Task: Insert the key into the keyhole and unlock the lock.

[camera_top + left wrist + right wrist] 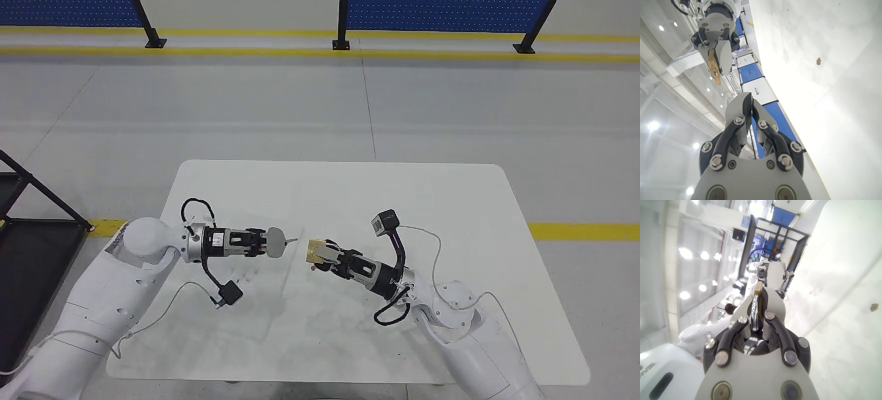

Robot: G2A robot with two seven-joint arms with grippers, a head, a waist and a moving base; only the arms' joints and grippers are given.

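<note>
Top view: left claw [277, 241] pressed together on key [291, 241], blade end pointing toward lock [314, 250]. Key and lock near but apart, with a small gap between, both held over the middle of the white desk [430, 210]. Right claw [324, 256] clamped on lock, brass body sticking out past the fingers toward the key.

Left wrist view: brass body seen end-on in the right claw, keyhole [715, 74] turned to the camera and tilted. Own fingers closed, pads nearly touching, only a thin dark edge between them; cannot tell from here whether that edge is the key.

Right wrist view: chrome shackle [755, 311] lying between the fingers, brass body beyond the fingertips.

Small brown speck [818, 61] on desk, well apart from both claws.
</note>
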